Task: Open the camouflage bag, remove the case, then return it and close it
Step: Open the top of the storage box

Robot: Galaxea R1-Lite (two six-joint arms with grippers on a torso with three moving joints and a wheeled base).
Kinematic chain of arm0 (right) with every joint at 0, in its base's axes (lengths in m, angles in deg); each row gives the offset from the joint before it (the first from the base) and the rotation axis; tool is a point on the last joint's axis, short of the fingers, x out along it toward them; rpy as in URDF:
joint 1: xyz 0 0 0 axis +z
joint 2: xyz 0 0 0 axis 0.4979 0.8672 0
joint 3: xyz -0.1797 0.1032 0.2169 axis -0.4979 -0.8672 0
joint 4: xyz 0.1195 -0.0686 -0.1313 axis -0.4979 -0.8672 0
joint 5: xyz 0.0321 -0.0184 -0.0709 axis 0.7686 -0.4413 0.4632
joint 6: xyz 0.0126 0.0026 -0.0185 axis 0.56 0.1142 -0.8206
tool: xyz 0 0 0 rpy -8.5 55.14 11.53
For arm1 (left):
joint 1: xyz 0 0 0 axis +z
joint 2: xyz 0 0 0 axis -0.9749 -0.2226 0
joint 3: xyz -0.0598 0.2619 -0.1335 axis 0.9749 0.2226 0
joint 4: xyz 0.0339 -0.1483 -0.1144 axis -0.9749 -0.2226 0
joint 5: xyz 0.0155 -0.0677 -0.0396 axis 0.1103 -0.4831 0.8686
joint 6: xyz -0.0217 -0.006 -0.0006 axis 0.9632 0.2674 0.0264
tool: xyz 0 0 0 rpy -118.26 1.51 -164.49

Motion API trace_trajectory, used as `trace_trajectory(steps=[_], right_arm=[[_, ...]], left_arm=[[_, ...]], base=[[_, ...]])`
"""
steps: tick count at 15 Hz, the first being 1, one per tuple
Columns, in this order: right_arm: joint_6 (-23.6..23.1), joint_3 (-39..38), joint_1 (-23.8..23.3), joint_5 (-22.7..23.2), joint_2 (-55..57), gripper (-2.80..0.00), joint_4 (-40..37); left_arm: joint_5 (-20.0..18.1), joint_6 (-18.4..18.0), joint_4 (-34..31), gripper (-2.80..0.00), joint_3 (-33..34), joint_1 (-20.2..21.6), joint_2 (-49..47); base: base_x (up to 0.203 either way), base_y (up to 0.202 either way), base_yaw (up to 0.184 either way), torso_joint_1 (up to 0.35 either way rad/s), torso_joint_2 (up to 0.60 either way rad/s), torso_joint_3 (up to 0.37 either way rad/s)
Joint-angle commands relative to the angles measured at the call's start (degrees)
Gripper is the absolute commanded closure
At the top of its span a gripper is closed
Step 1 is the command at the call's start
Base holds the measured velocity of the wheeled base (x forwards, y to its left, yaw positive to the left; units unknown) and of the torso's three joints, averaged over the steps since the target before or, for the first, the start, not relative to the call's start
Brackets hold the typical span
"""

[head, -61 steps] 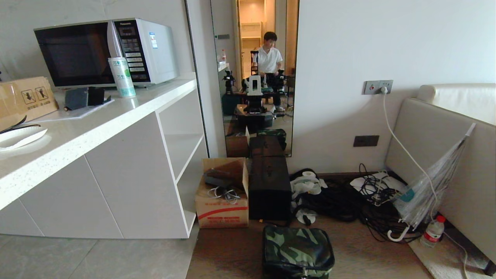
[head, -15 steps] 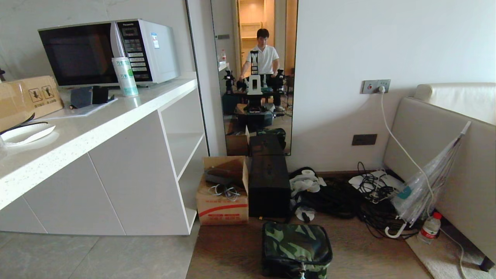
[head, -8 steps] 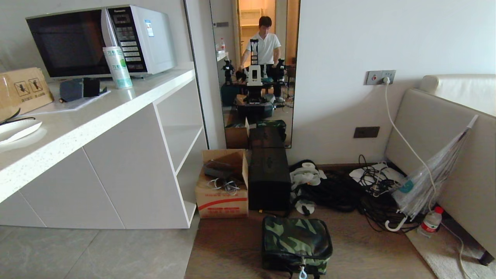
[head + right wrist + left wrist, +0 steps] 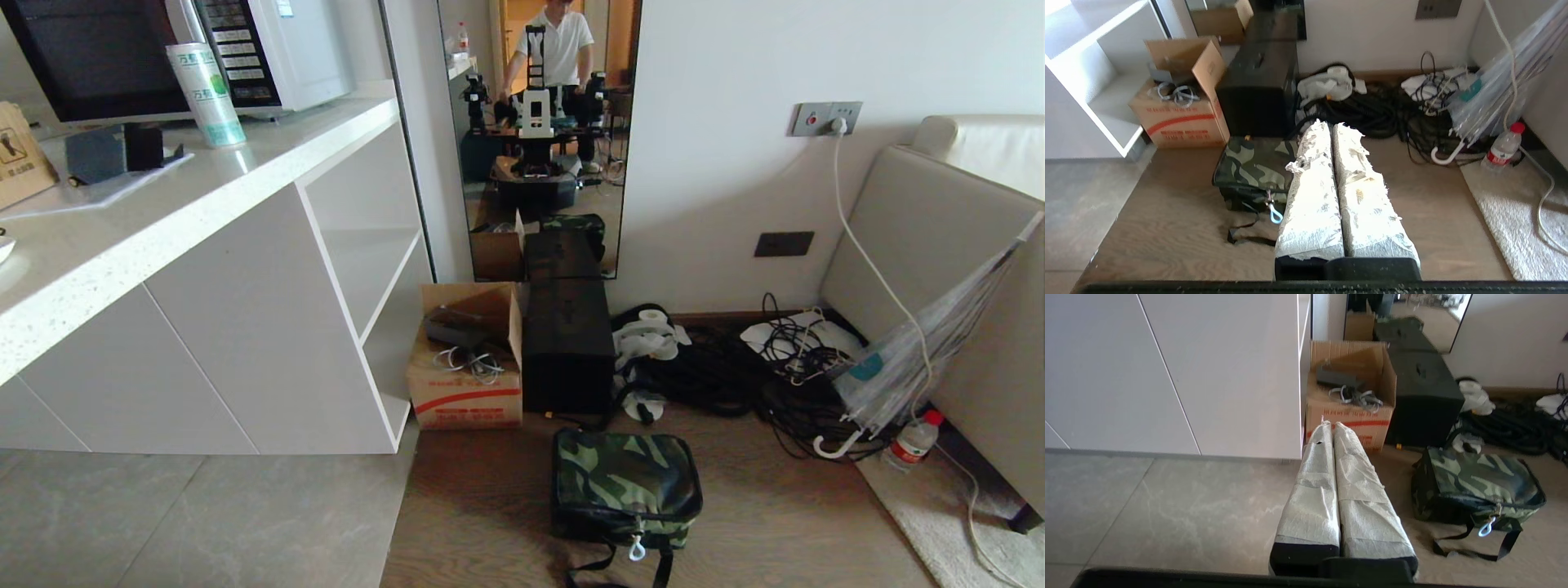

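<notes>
Head view is showing the camouflage bag (image 4: 625, 487) lying zipped shut on the wooden floor, near the robot and slightly right of centre, with its strap trailing toward the near edge. Neither arm is appearing here. Just beyond the bag a tall black box (image 4: 567, 347) is standing, with a cardboard carton (image 4: 467, 363) to its left and a heap of black cables (image 4: 718, 384) to its right. The case is not showing anywhere; presumably it is sitting inside the closed bag.

Left wrist view is showing the left end effector (image 4: 1329, 426) with its padded fingers pressed together and holding nothing, hanging above the floor, well apart from the bag (image 4: 1474, 484), which is lying to its right. The zip pull (image 4: 1488, 527) is dangling off the bag's near face.

Right wrist view is showing the right end effector (image 4: 1327, 127) likewise narrowed to nothing and empty, hovering above the floor to the bag's right. The pull (image 4: 1274, 211) is hanging on the near side.

The risks, as I judge them: the bulky wrapped fingers may be slipping off so small a pull; the soft bag may be sliding across the smooth floor unless the other arm is pinning it; the loose strap (image 4: 1245, 234) could be snagging a finger; and a reach going too far may be knocking the black box or catching the cables.
</notes>
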Motion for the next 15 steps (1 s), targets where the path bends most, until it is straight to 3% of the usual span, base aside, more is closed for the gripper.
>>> trace_trajectory(steps=[1, 15], right_arm=[[0.0, -0.1, 0.0, 0.0, 0.0, 0.00, 0.0], [0.0, -0.1, 0.0, 0.0, 0.0, 0.00, 0.0]], left_arm=[[0.0, 0.0, 0.0, 0.00, 0.0, 0.0, -0.1], [0.0, 0.1, 0.0, 0.00, 0.0, 0.0, -0.1]], base=[[0.000, 0.000, 0.000, -0.002, 0.01, -0.193], [0.000, 0.000, 0.000, 0.002, 0.00, -0.196]])
